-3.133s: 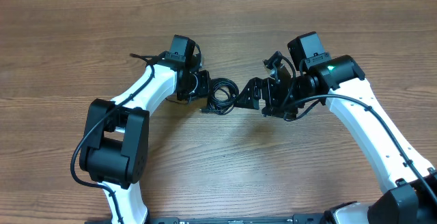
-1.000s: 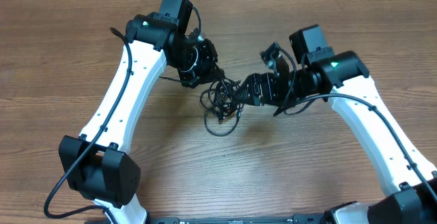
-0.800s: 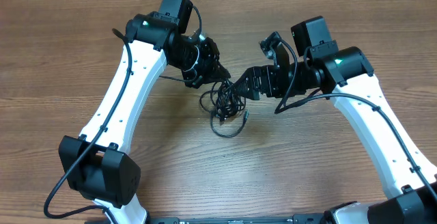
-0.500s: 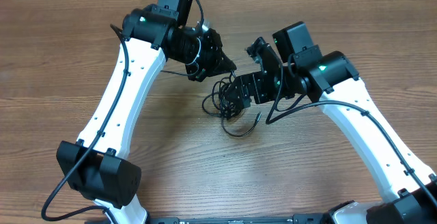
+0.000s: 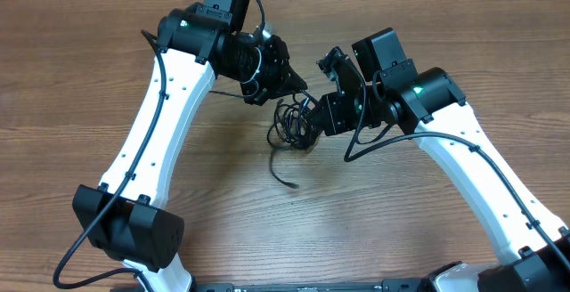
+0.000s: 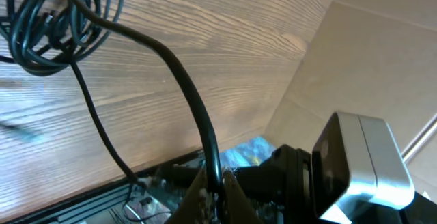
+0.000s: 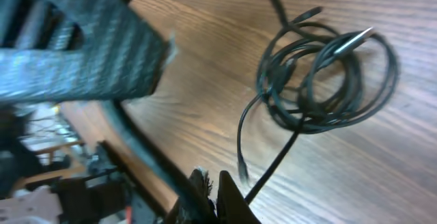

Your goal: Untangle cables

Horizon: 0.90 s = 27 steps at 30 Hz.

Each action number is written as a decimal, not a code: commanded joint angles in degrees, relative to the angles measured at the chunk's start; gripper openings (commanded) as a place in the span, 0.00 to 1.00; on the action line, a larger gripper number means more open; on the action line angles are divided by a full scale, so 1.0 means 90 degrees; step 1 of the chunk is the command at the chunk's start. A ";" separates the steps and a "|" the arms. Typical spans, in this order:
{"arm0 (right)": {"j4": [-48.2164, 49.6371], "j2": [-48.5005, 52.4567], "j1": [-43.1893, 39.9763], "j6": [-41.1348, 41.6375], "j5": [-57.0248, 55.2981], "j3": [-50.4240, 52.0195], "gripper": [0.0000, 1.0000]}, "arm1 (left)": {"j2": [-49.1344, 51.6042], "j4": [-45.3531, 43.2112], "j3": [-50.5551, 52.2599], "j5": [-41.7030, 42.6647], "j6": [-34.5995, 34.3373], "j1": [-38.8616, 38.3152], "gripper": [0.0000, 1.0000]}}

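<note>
Cables (image 5: pixel 292 125): a messy black clump near the middle of the bench (image 5: pixel 445 25), a bit toward the far edge, right between my two claws.
Loose end (image 5: pixel 283 174): one thin cord runs out of the clump toward the near edge.
Left claw (image 6: pixel 213 191): pinched tight on one cord that runs up to the clump.
Right claw (image 7: pixel 210 195): looks pinched shut on the same cord as the left claw. It is blurry there.
Clump and wood: I cannot tell if the clump lies on the bench or hangs just above it.
Step now: I think it is to pull the clump open from two sides.
How to do it well: move my claws apart slowly, left one toward the far left corner, right one toward the right edge. Watch the loops. If they get small and tight, stop and give some slack.
Watch out: a hard tug could make a real knot, or a cord could slip out of my pinch.
</note>
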<state>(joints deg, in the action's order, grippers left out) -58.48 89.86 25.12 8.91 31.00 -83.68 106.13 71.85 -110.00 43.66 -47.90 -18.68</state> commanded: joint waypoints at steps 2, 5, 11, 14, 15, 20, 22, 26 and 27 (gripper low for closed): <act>0.0056 -0.0272 -0.0061 0.0396 0.0765 -0.0510 0.04 | -0.0260 0.0211 -0.0180 -0.0644 0.0180 -0.0024 0.04; -0.0010 -0.0486 -0.0061 0.0546 0.0809 -0.0942 0.04 | -0.0260 0.0284 -0.0177 -0.1044 0.0180 -0.0024 0.04; -0.0265 -0.0967 -0.0061 0.0852 0.0809 -0.1868 0.04 | -0.0260 0.0415 -0.0177 -0.1785 0.0177 -0.0024 0.20; -0.0255 -0.1178 -0.0061 0.0911 0.0804 -0.2089 0.04 | -0.0260 0.0284 -0.0180 -0.1205 0.0182 -0.0022 0.21; -0.0221 -0.1241 -0.0061 0.0981 0.0804 -0.2123 0.04 | -0.0260 0.0211 -0.0180 -0.0959 0.0185 -0.0010 0.22; 0.0107 -0.1545 -0.0061 0.1389 0.0806 -0.2242 0.04 | -0.0260 -0.0182 -0.0180 0.0063 0.0352 0.0075 0.39; 0.0352 -0.1644 -0.0061 0.1426 0.0804 -0.2312 0.04 | -0.0260 -0.0168 -0.0180 0.0017 0.0415 0.0117 0.51; 0.0937 -0.1766 -0.0068 0.1736 0.0658 -0.2565 0.04 | -0.0260 0.0121 -0.0180 -0.0959 0.0748 0.0138 0.97; 0.1270 -0.1792 -0.0131 0.1853 0.0641 -0.2793 0.04 | -0.0260 0.0440 -0.0177 -0.1528 0.0850 0.0138 0.97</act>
<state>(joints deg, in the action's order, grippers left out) -51.18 75.90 24.75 22.17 37.41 -103.77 105.75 72.60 -110.37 38.70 -44.05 -17.96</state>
